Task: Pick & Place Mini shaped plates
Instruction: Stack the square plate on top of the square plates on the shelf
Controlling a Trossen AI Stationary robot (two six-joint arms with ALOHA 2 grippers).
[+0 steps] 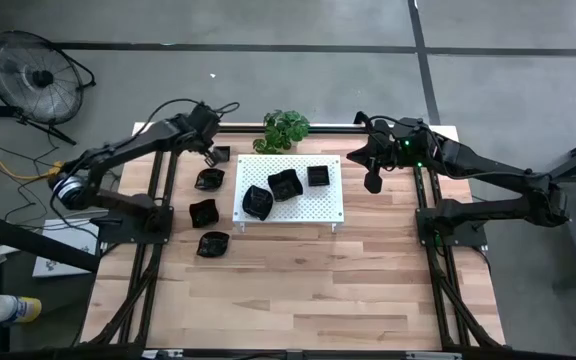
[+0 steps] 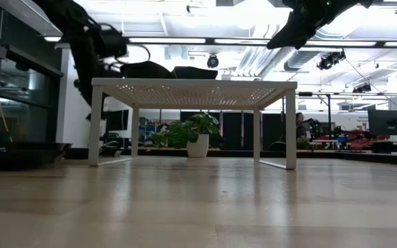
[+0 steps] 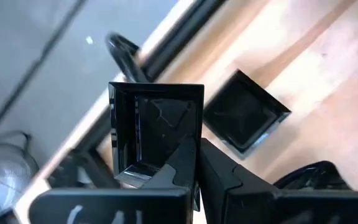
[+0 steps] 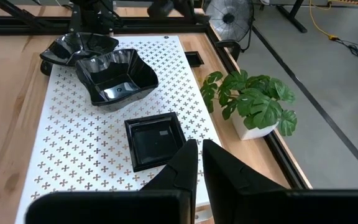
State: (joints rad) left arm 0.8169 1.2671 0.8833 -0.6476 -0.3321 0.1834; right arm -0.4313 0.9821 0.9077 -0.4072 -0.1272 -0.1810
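Pinched between the left gripper's [image 3: 194, 171] jaws was a square black plate [image 3: 157, 127], held on edge above the table's far left corner, beside the perforated board's left end. Directly beyond it, a second square plate [image 3: 246, 112] lay flat on the wooden table [image 1: 298, 280]. Three more black dishes [image 1: 209, 180] [image 1: 204, 212] [image 1: 212, 243] sat on the table just left of the white perforated board [image 1: 313, 208]. On the board rested a wavy-edged dish [image 4: 82, 46], a deeper wavy-edged bowl-like plate [image 4: 117, 78] and a small square plate [image 4: 156, 140]. The right gripper [image 4: 199, 155] hovered above the board's right end with its jaws pressed together, holding nothing. A green potted plant [image 1: 286, 130] stood at the table's far edge behind the board.
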